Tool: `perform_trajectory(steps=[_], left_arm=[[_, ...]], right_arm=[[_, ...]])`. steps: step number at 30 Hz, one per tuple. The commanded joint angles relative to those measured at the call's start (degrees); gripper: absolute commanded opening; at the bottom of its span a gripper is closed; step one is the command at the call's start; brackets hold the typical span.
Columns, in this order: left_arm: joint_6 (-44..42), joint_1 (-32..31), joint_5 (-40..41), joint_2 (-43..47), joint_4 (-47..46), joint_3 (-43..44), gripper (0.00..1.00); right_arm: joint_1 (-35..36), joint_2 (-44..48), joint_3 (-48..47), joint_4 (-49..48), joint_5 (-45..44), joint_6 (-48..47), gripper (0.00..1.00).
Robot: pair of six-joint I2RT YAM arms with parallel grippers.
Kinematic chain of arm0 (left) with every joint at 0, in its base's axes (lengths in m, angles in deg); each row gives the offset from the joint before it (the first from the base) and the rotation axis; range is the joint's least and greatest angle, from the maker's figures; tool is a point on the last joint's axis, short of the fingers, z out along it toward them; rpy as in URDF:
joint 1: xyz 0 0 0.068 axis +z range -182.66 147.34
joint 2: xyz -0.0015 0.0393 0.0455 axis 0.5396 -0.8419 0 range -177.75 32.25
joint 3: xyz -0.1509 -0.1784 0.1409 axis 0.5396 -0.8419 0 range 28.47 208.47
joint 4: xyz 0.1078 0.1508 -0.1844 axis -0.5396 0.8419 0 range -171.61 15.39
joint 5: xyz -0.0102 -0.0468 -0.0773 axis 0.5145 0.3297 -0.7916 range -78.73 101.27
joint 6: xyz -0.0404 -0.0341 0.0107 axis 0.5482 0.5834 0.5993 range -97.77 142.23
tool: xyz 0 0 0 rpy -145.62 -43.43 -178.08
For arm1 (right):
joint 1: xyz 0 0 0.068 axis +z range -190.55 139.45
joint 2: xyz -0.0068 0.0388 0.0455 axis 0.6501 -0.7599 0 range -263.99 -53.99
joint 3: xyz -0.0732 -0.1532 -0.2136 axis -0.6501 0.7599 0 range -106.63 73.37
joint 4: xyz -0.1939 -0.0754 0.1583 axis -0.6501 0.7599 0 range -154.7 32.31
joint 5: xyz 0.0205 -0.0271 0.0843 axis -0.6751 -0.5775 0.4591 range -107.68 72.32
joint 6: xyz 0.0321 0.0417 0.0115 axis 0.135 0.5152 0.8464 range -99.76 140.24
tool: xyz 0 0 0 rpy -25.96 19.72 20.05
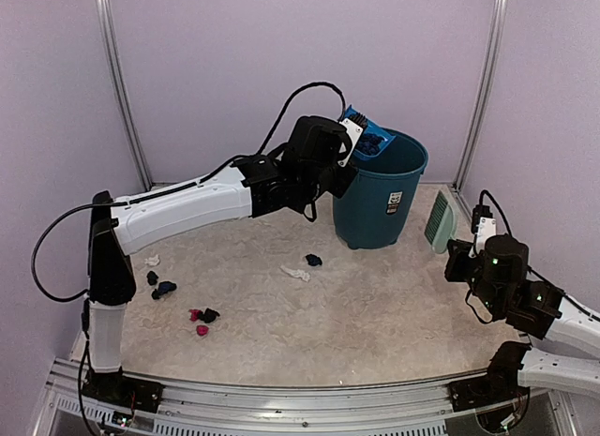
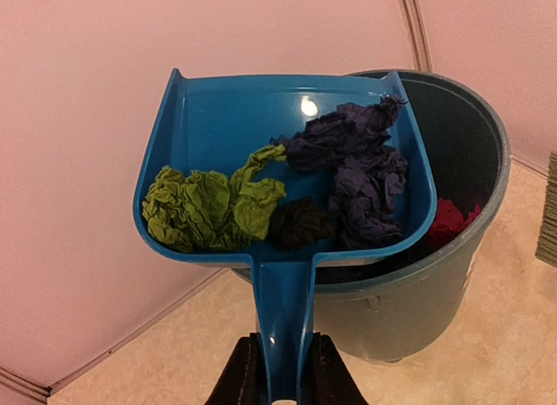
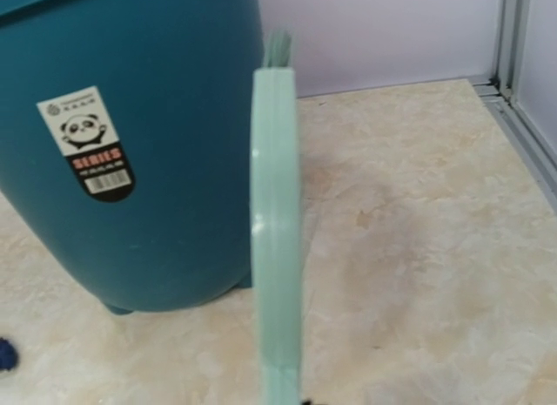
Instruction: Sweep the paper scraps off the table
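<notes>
My left gripper (image 2: pixel 283 357) is shut on the handle of the blue dustpan (image 2: pixel 218 126) and holds it raised at the rim of the teal bin (image 2: pixel 492 152). The pan holds green (image 2: pixel 209 205), dark navy (image 2: pixel 361 165) and black paper scraps. A red scrap (image 2: pixel 448 220) lies inside the bin. Several paper scraps remain on the table (image 1: pixel 394 295): white (image 1: pixel 294 273), black (image 1: pixel 313 261), blue (image 1: pixel 167 288), pink (image 1: pixel 202 330). My right gripper (image 1: pixel 476 234) holds the pale green brush (image 3: pixel 277 222) upright beside the bin; its fingers are almost out of the right wrist view.
The teal bin (image 1: pixel 375 206) stands at the back centre right, near the lilac back wall. The silver rail (image 1: pixel 281 398) edges the near side. A metal wall rail (image 3: pixel 513 100) runs along the right of the table.
</notes>
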Motion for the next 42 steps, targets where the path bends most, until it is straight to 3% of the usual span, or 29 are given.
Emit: perform_trajectory(steps=[1,12,32,42], left_arm=[[-5.27,2.26,-0.46,-5.10,-4.33,4.69,0.00],[-22.34,3.43,6.31,-14.50,-10.01,11.70,0.00],[-69.75,2.44,13.51,-13.04,-39.44,2.65,0.00],[-85.24,1.99,11.87,-11.03,-49.64,-0.99,0.00]], right_arm=[[-0.56,-0.17,0.85,-2.69,1.72,-0.04,0.00],[-0.62,-0.57,1.23,-2.96,2.79,-0.19,0.00],[-0.56,-0.01,1.66,-3.34,4.36,-1.07,0.00],[-0.65,2.15,2.28,-3.67,5.57,-1.83,0.00]])
